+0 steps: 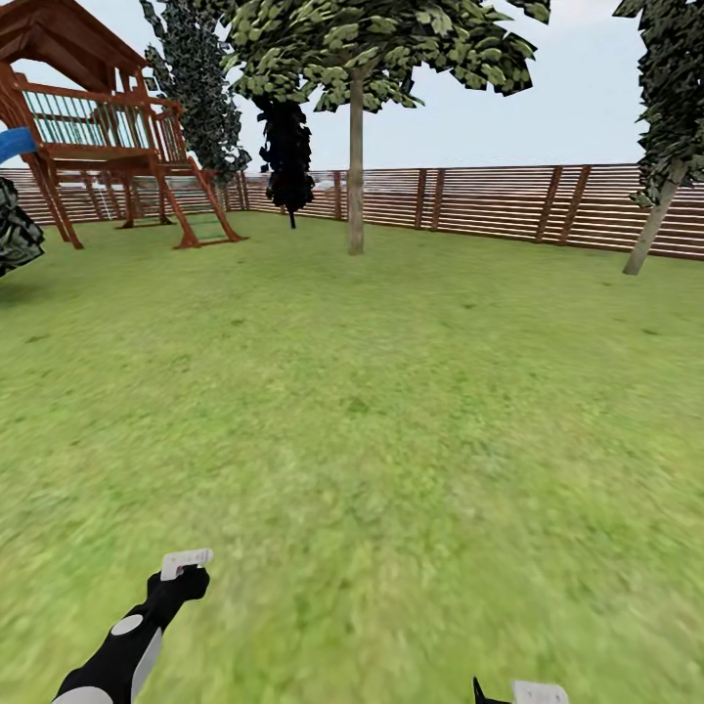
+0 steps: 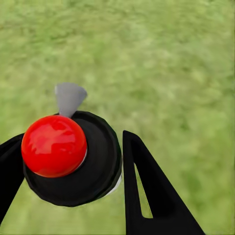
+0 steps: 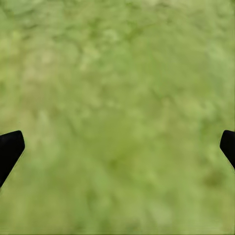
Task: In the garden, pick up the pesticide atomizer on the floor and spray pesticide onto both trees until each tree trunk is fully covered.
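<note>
My left gripper (image 1: 182,583) is low at the left of the head view, shut on the pesticide atomizer (image 1: 186,561), whose pale grey spray head sticks up above the fingers. In the left wrist view the atomizer (image 2: 95,169) is a dark round body with a red dome and a grey nozzle, held between the black fingers (image 2: 147,191) of the left gripper (image 2: 73,159) above the grass floor (image 2: 171,73). My right gripper (image 3: 117,142) is open over bare grass. Two trees stand far ahead by the fence, one trunk (image 1: 356,176) upright, the other (image 1: 653,223) leaning at the right.
A brown slat fence (image 1: 489,200) closes the lawn at the back. A wooden play tower (image 1: 103,127) with a ladder stands at the far left. A black-leaved cone tree (image 1: 286,147) is beside the upright trunk. Open grass (image 1: 391,391) lies between me and the trees.
</note>
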Robot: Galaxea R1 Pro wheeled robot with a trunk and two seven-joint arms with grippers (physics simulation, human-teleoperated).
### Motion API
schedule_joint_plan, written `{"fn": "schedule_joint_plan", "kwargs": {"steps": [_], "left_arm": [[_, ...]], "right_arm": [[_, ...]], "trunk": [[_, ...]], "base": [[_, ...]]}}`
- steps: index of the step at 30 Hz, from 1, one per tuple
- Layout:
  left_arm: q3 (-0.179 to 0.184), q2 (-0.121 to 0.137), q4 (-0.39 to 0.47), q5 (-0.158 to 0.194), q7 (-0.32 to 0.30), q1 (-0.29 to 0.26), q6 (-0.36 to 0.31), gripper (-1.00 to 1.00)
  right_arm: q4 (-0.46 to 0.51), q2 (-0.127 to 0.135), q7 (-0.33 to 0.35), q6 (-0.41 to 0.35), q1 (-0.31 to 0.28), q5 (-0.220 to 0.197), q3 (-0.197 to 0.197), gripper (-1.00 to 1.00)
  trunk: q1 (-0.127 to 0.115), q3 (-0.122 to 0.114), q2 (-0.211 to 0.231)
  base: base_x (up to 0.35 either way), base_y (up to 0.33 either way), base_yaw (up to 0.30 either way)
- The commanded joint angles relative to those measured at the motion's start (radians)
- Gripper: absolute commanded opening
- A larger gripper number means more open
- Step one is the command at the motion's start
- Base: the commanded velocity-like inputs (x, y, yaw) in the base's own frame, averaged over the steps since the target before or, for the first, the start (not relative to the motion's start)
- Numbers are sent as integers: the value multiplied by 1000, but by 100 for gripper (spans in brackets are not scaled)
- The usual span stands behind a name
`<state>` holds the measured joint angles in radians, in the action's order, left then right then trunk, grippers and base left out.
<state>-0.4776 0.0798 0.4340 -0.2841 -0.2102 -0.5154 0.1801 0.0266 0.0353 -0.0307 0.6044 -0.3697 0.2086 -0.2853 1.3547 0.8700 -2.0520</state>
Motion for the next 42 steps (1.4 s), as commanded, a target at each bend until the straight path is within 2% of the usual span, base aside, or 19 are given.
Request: {"fn": "schedule_joint_plan", "kwargs": {"steps": [1,42], "left_arm": [[0,0,0,0,0,0,0,-100],[-7,3,2,0,-6,0,-1,-100]], "right_arm": [[0,0,0,0,0,0,0,100],[0,0,0,0,0,0,0,100]], "trunk": [[0,0,0],[0,0,0]], "base": [[338,0,0],[338,0,0]]}}
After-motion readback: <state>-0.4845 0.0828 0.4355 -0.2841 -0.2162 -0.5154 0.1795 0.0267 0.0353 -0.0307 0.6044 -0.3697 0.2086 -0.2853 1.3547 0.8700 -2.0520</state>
